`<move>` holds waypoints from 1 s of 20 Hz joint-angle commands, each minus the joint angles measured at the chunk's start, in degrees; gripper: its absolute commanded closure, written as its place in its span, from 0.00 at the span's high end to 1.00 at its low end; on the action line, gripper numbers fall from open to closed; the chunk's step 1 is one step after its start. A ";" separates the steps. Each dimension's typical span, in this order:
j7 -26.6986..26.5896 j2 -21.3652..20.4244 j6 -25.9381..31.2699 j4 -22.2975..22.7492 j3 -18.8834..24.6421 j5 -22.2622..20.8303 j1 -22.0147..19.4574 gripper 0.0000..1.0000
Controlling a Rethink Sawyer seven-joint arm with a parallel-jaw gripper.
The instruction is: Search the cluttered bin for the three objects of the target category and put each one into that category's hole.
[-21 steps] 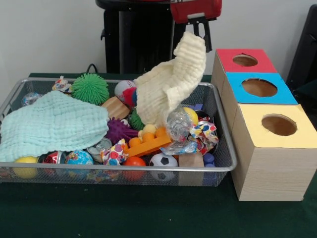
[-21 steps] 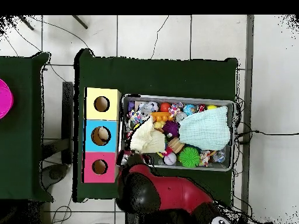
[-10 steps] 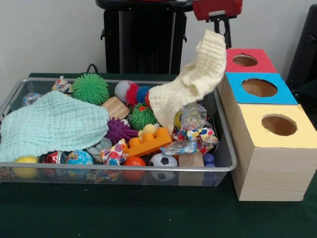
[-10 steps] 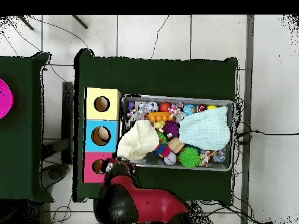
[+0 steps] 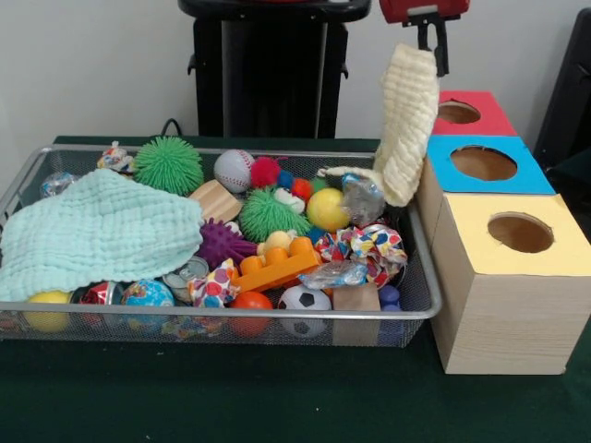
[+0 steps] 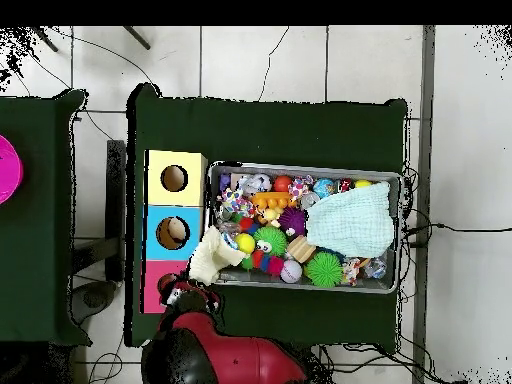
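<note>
Gripper (image 5: 432,41): we see its jaws clamped on the top edge of a cream cloth (image 5: 407,120), high at the bin's end nearest the boxes.
Cream cloth: it hangs straight down from the jaws — its lower end drapes over the bin's (image 5: 231,315) rim beside the blue box (image 5: 485,164), and a thin tail trails inward toward a yellow ball (image 5: 327,209).
Overhead: we find the cloth (image 6: 212,257) straddling the bin's (image 6: 305,168) corner and the edge of the blue box (image 6: 173,232), with the arm (image 6: 210,355) below it.
Boxes: red (image 5: 459,113), blue and yellow (image 5: 513,235) stand in a row on the green desk (image 5: 277,397), each with a round hole — touching the bin's side.
Bin: a mint cloth (image 5: 97,233) covers the other end; a green spiky ball (image 5: 167,163), baseball (image 5: 233,170), orange brick (image 5: 276,263) and small soccer ball (image 5: 304,299) lie among the clutter.
</note>
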 commanded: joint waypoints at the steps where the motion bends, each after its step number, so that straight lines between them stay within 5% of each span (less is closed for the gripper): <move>1: 14.40 0.60 -0.44 0.67 -0.19 2.21 -2.61 0.00; 7: 14.15 3.88 -3.37 0.47 1.11 -0.14 -5.03 0.00; 15: 11.88 0.26 2.84 1.18 7.88 -1.26 -13.46 0.00; 19: 7.87 -2.04 5.46 0.24 3.63 -0.66 -11.80 0.00; 20: 6.09 -2.36 4.90 -0.78 -0.91 -0.45 -8.67 1.00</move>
